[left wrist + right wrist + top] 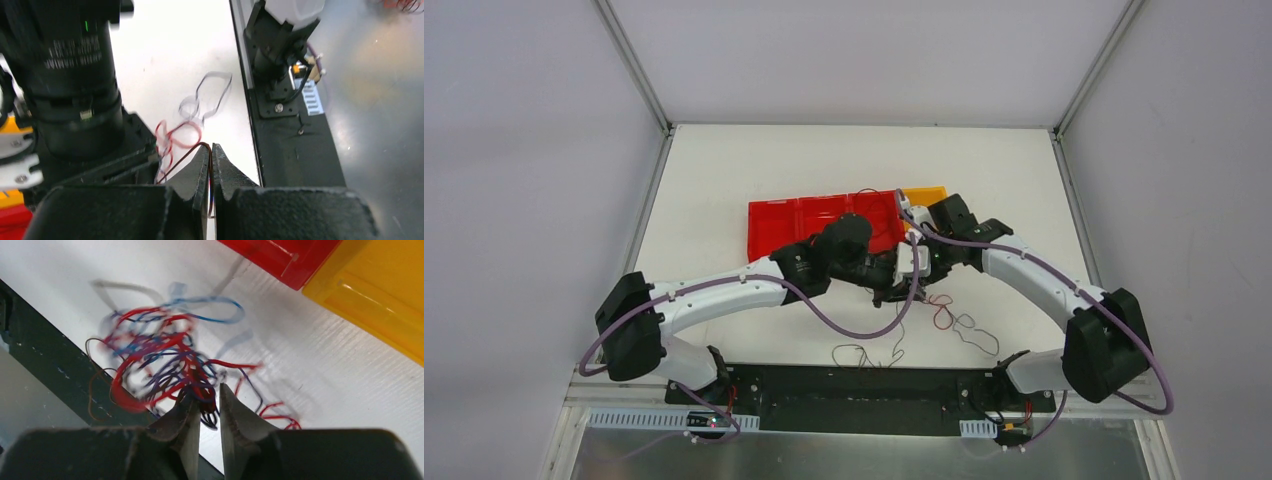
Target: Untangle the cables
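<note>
From above, the cables (pixel 944 312) are thin red and dark wires sprawled in loose loops on the white table (pixel 724 180), near its front edge between the two arms. In the left wrist view, the left gripper (pixel 211 149) has its jaws pressed together on one red strand, with more loops lying just beyond the tips. In the right wrist view, a blurred red-and-blue tangle sits at the tips of the right gripper (pixel 210 390). Its jaws are slightly parted, with a few strands in the gap.

bright, even light. in the right wrist view the cables (pixel 165 365) smear with motion blur, casting soft pale shadows on the table (pixel 325 365) beside them.
</note>
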